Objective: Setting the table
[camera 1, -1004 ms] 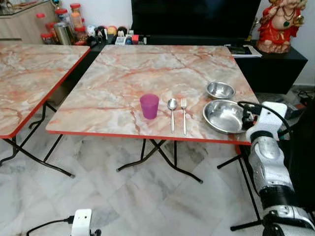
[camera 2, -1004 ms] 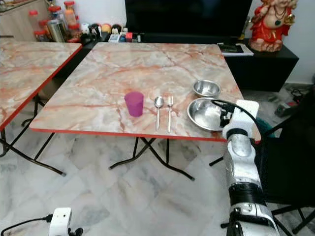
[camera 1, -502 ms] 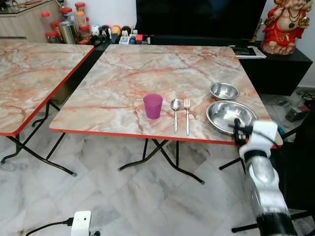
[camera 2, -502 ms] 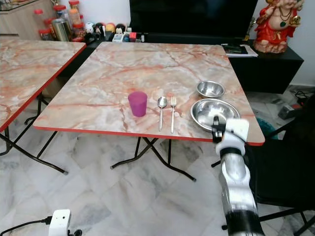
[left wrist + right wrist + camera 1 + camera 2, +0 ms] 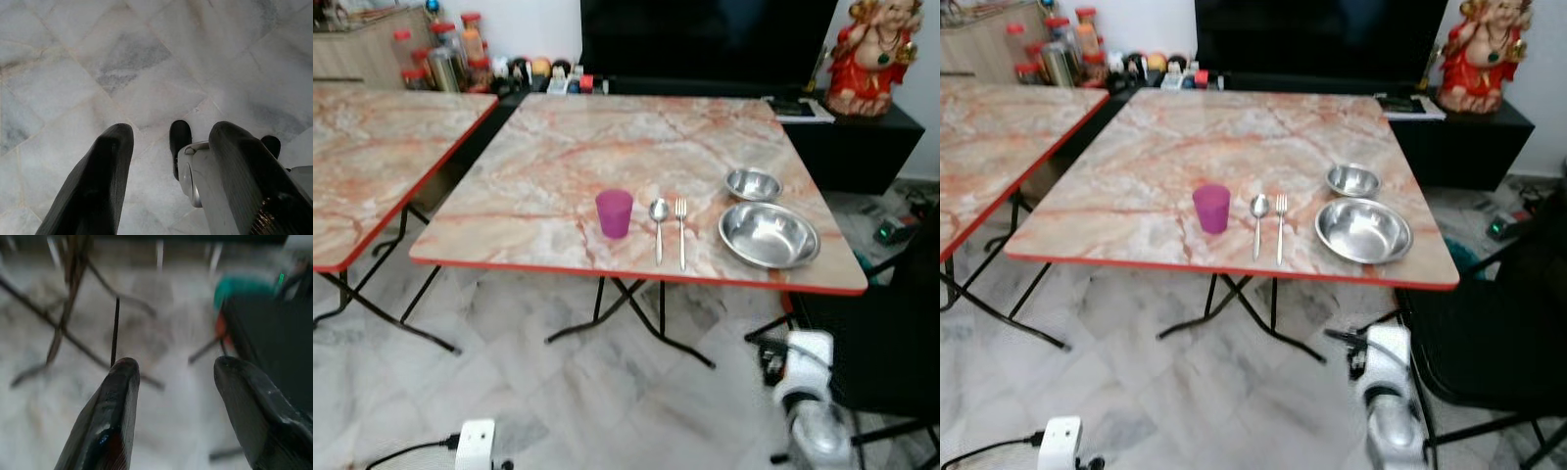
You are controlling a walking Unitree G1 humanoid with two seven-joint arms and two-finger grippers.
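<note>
Table (image 5: 558, 157): a square folding table with a marble-pattern top in pink and orange, a red edge and crossed black legs; it stands on a pale marble floor (image 5: 558, 392).
Purple cup (image 5: 614, 213): a small plastic cup, upright, near the front edge of the table, left of the cutlery.
Spoon (image 5: 658, 225): metal, it lies just right of the cup, with the bowl away from the front edge.
Fork (image 5: 681, 229): metal, it lies just beside the spoon and parallel to it, prongs away from the front edge.
Large steel bowl (image 5: 769, 235): shiny and shallow, near the front right corner of the table, apart from the fork.
Small steel bowl (image 5: 753, 183): it stands just behind the large one, very close to it; I cannot tell if they touch.
Right gripper (image 5: 171, 396): low beside the table, below the level of the top; the two black fingers are spread apart with nothing between them. The wrist picture is blurred and shows table legs and floor.
Left gripper (image 5: 171, 161): it hangs over the floor; the fingers are apart and hold nothing.
Second table (image 5: 372, 157): the same pattern, to the left.
Behind the table: a dark TV (image 5: 705, 44) on a low black cabinet, a red statue (image 5: 867, 59) at the right, and jars (image 5: 450, 54) at the left.
Chair (image 5: 891, 333): black, right of the table.
</note>
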